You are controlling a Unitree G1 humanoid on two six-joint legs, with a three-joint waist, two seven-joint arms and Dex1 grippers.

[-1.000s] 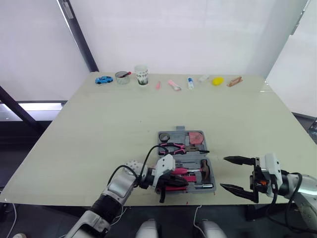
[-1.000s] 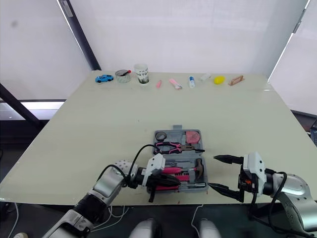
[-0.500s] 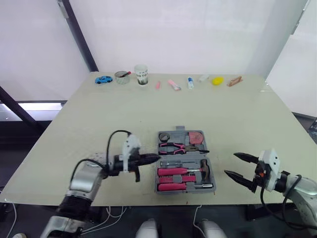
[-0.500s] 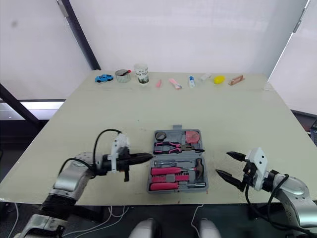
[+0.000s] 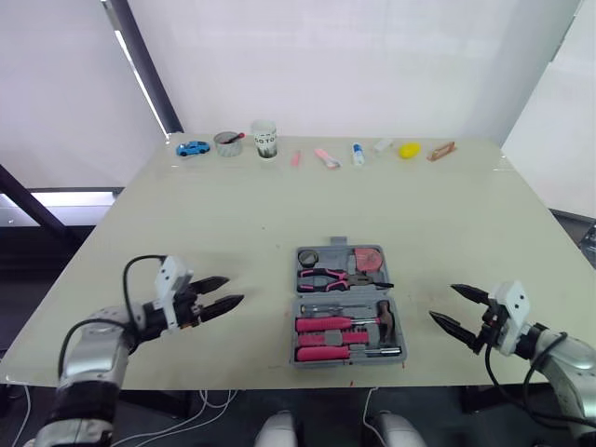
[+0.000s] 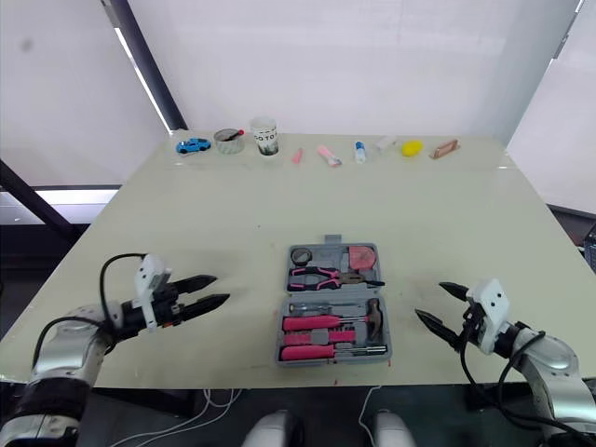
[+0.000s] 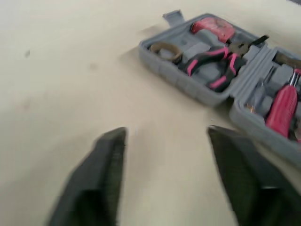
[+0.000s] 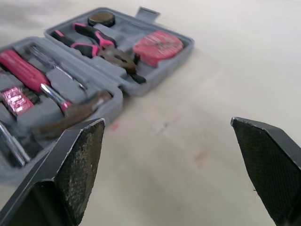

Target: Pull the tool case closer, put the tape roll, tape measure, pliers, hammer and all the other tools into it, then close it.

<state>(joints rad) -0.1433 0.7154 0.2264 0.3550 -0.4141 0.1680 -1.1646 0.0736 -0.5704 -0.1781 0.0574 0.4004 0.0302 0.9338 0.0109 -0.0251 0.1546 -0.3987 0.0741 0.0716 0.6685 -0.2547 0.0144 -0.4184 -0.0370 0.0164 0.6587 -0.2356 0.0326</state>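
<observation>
Tools sit bedded in the tool case (image 5: 346, 359), which lies opened flat on the counter (image 5: 233, 205) between the two sets of jaws, nearer the right jaws than the left. The half farther from both jaws carries the tape roll (image 5: 308, 257), the pliers (image 5: 333, 277) and the tape measure (image 5: 370, 258). The half closer to them carries the hammer (image 5: 382, 322) and the pink-handled screwdrivers (image 5: 326, 323). Each piece but the pliers, whose tip sticks out over the rim, rests in its own moulded recess, which is why none overlaps another, though the halves may not quite meet.

The left jaws are spread apart, low over bare counter and well apart from the case, pointing toward it. The right jaws are likewise spread, near the case's other side, touching nothing. Both stand clear, so nothing would block a half swinging over.

Packing looks done, judging by the filled recesses — closing is what remains. That likely calls for one set of jaws to catch the far half near its latch tab (image 5: 337, 242) and fold it over — a proud handle could stop it shutting.
</observation>
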